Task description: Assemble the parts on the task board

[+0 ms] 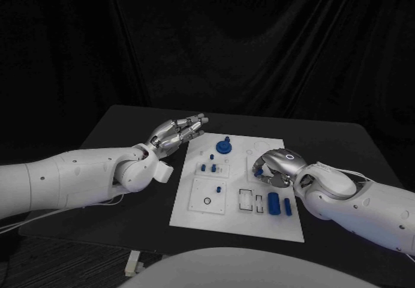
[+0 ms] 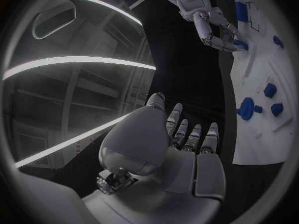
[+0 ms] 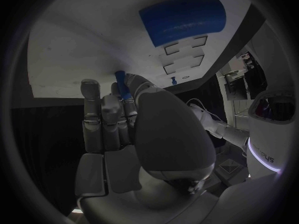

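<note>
Blue peg [image 3: 120, 80] pinched in right hand [image 1: 275, 166] over white board [image 1: 195, 207], likely light, stiff, slippery, best held mid-shaft; left hand [image 1: 177, 133] open, empty.

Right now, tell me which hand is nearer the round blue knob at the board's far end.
Left. The left hand hovers open just off the board's edge beside the knob. The right hand is nearer the robot, over the board's right side, pinching a small blue part.

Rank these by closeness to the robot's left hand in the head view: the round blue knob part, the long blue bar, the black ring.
1. Round blue knob part, just right of the left hand.
2. Black ring, board's near-left.
3. Long blue bar, near-right, by the right arm.
</note>
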